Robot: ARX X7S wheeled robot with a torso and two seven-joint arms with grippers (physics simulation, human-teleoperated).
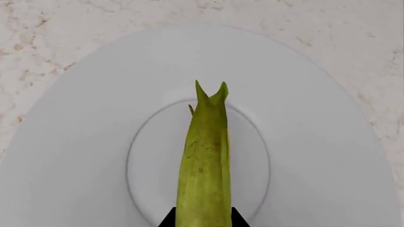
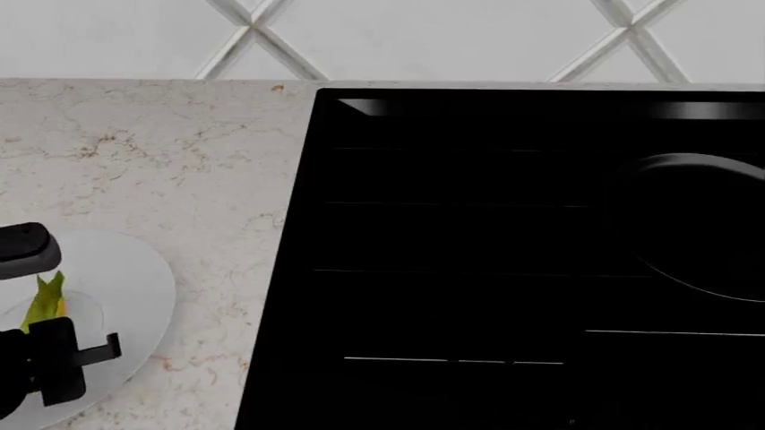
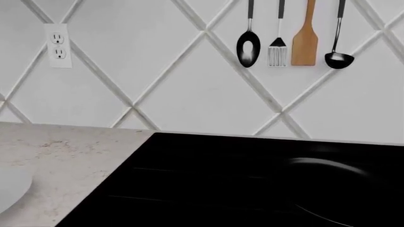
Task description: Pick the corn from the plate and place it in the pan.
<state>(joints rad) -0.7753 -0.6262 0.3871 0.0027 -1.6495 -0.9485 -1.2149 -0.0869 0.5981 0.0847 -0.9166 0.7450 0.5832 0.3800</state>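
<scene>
The corn (image 1: 204,165) is a slender yellow-green cob with pointed husk tips, over the middle of the white plate (image 1: 82,142). My left gripper (image 1: 203,220) has a black finger pressed against each side of the cob's near end. In the head view the gripper (image 2: 38,315) is at the far left over the plate (image 2: 132,269), with the corn (image 2: 48,294) between its fingers. The black pan (image 2: 711,233) sits on the cooktop at the far right, partly cut off; it also shows in the right wrist view (image 3: 328,165). Its handle is out of view. My right gripper is not visible.
A black cooktop (image 2: 478,269) fills the middle and right of the marble counter (image 2: 179,161). A tiled wall stands behind, with an outlet (image 3: 57,46) and hanging utensils (image 3: 290,33). The plate's edge shows in the right wrist view (image 3: 9,189).
</scene>
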